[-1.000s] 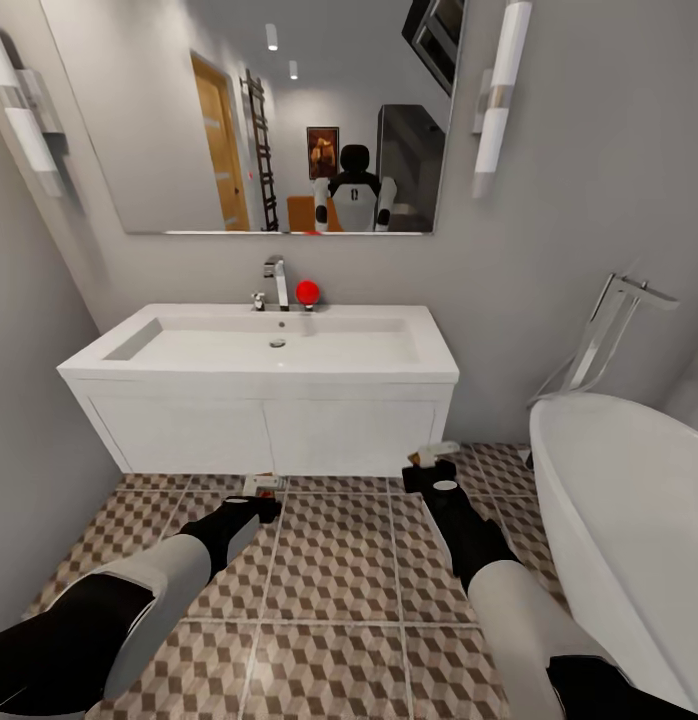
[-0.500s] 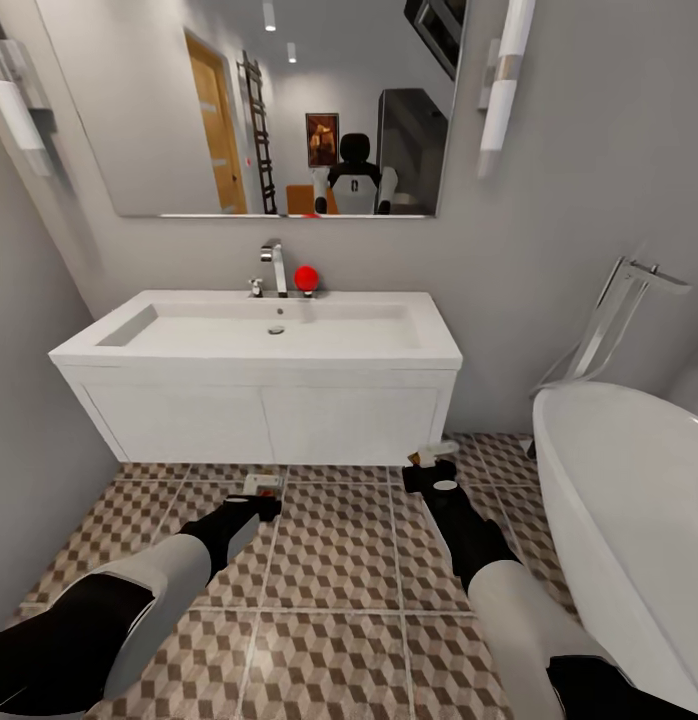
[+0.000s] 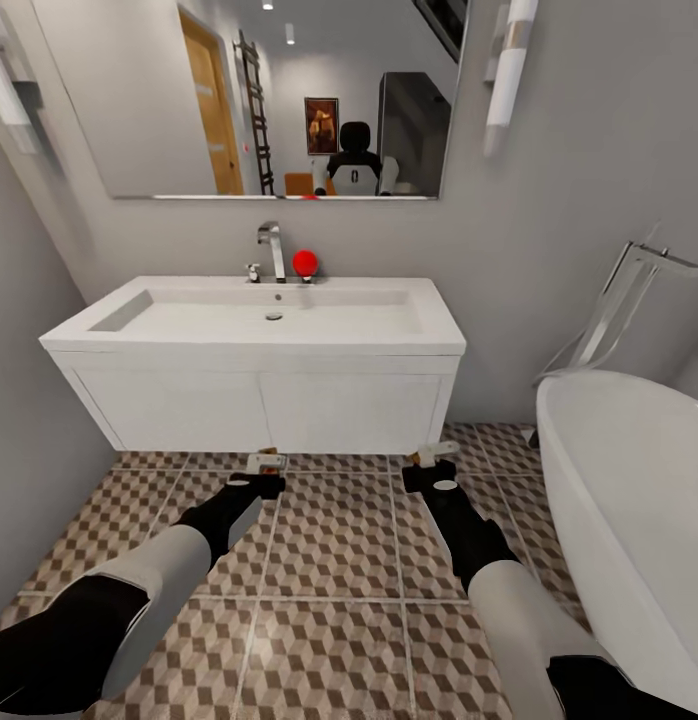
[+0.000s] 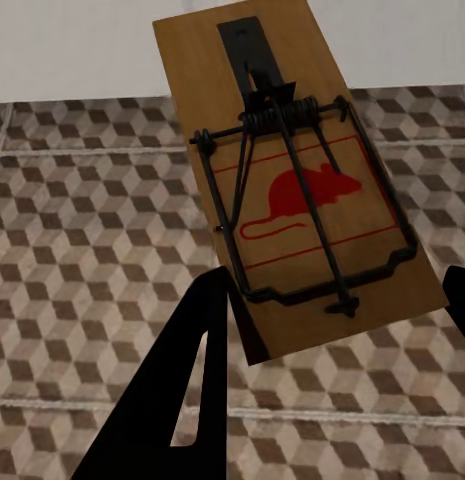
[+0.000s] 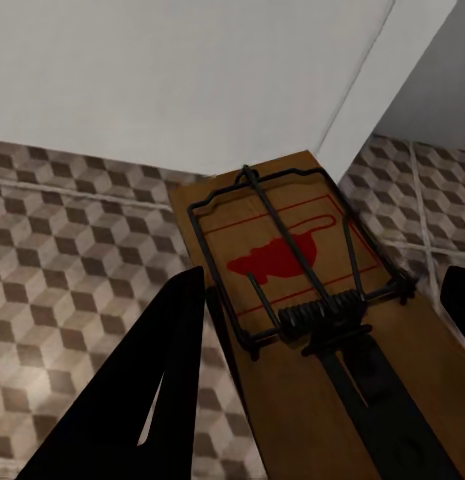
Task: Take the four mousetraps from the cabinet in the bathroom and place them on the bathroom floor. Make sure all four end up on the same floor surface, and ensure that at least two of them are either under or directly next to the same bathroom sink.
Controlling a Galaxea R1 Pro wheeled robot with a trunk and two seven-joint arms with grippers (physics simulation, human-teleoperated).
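My left gripper (image 3: 263, 470) is shut on a wooden mousetrap (image 3: 265, 462) with a red mouse print, held above the cube-patterned bathroom floor (image 3: 334, 560) just before the white vanity. In the left wrist view that mousetrap (image 4: 292, 180) lies between the dark fingers (image 4: 197, 350). My right gripper (image 3: 431, 462) is shut on a second mousetrap (image 3: 432, 453), near the vanity's right corner. The right wrist view shows this mousetrap (image 5: 302, 290) with its wire bar, over the tiles. The bathroom sink (image 3: 259, 315) with its chrome tap (image 3: 273, 248) stands straight ahead. The cabinet is out of view.
A white bathtub (image 3: 629, 490) with a chrome filler (image 3: 619, 305) takes the right side. A grey wall closes the left. A red ball (image 3: 305, 263) sits by the tap. The mirror (image 3: 279, 95) reflects the robot and an orange door.
The whole view has shifted: the sink and mirror sit higher and nearer in the picture, so the camera moved. Only the right gripper keeps its mousetrap in the same pose; the left one has moved forward with its mousetrap.
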